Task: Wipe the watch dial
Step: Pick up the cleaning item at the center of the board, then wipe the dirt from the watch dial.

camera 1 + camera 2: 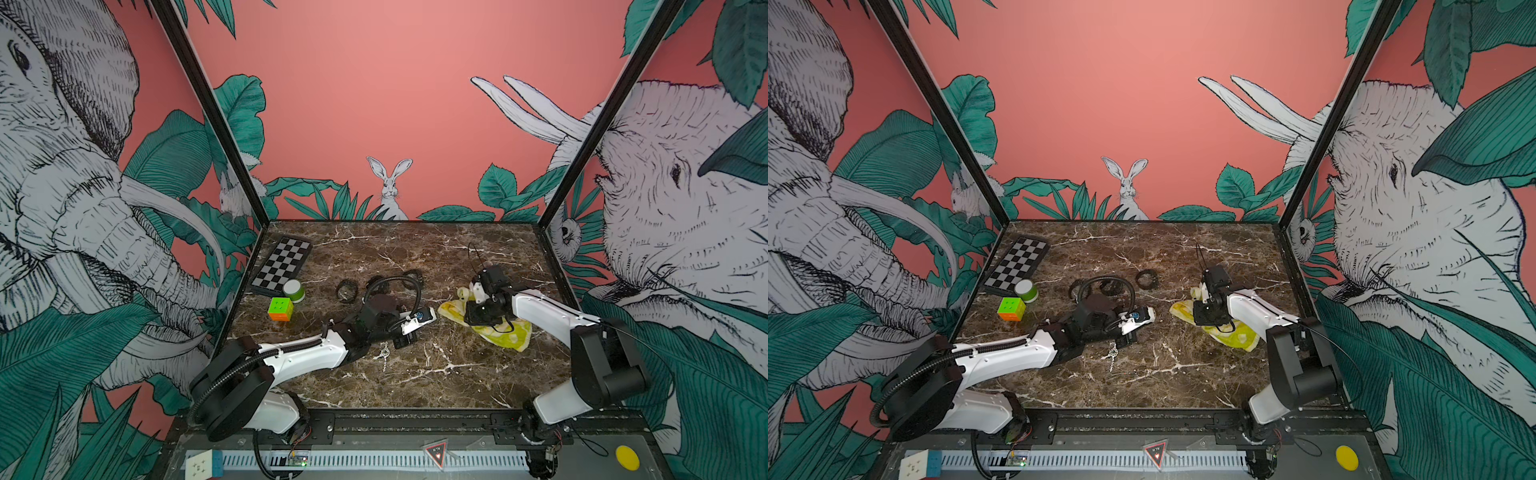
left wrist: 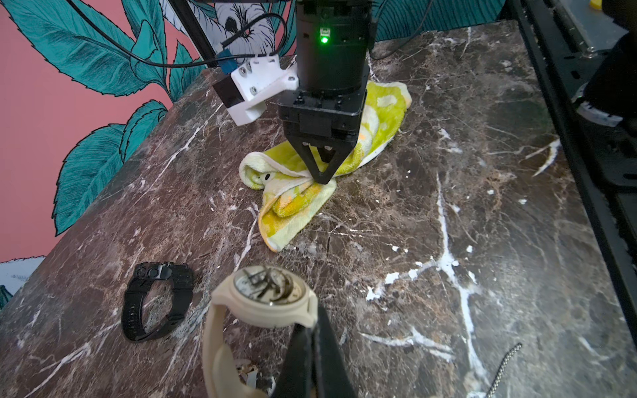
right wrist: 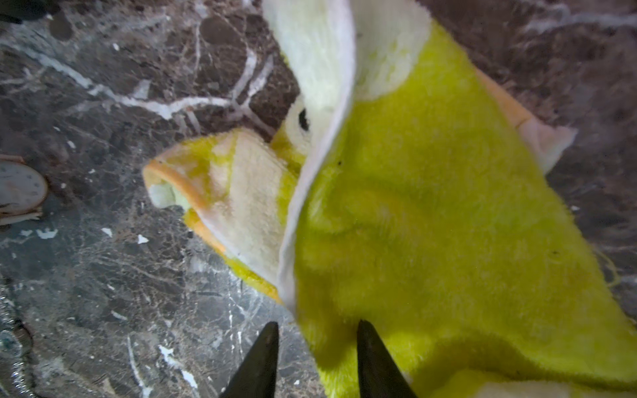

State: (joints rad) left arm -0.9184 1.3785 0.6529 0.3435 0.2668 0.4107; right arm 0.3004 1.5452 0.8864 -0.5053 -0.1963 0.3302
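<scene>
The left fingers (image 2: 327, 351), matte black wedges, are clamped on the cream watch (image 2: 262, 310) where its rubbery strap meets the round case. The glassy dial (image 2: 263, 286) faces up just beyond their tips, with dark reflections across it. Off to one side of them a black watch (image 2: 155, 303) with a ribbed strap lies curled on the worktop (image 2: 465, 213), which is glossy brown marble veined in white. Farther out lies the towel (image 2: 300, 203), fluffy terry in lime, cream and orange, crumpled into folds. The right fingers (image 2: 310, 158) point straight down onto it, their tips at a fold.

In both top views the left arm (image 1: 303, 357) lies low, stretched from the near edge toward the middle. The right arm (image 1: 548, 316) bends at a raised elbow, with its wrist turned down.

Only the right wrist view shows a narrow gap between the right fingers (image 3: 262, 361), with the towel's (image 3: 448, 224) white-hemmed edge lying in it. Whether they pinch it I cannot tell. That view also shows a gold-rimmed pocket watch (image 3: 20, 187) well off to the side.
</scene>
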